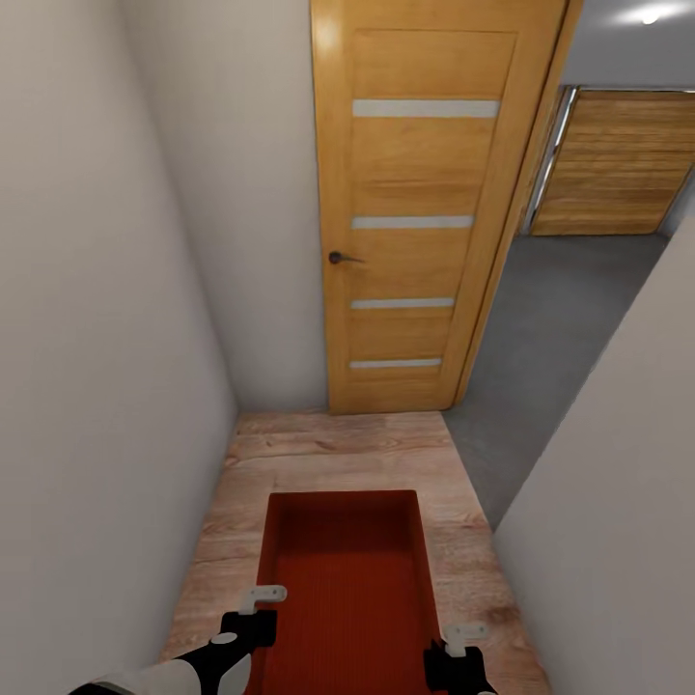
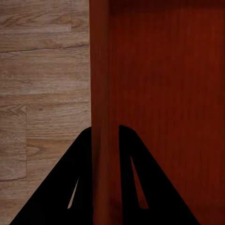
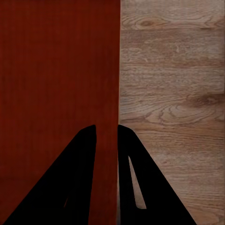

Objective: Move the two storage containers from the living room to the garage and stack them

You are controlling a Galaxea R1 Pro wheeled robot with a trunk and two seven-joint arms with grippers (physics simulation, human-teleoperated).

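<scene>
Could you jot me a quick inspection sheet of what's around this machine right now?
Surface: light wood-plank floor, meeting grey concrete floor beyond the doorway.
Job's things: one orange-red storage container, open-topped, carried between both arms.
Clutter: nothing seen.
Grippers: left gripper clamps the container's left wall; right gripper clamps the right wall.
Cables: nothing seen.
Surroundings: narrow white-walled corridor, open wooden door, wooden plank door further off.

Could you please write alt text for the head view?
Both grippers, left and right, hold an orange-red storage container by its side walls above a wood-plank floor. Ahead stands a wooden door; right of it, grey concrete floor.
</scene>
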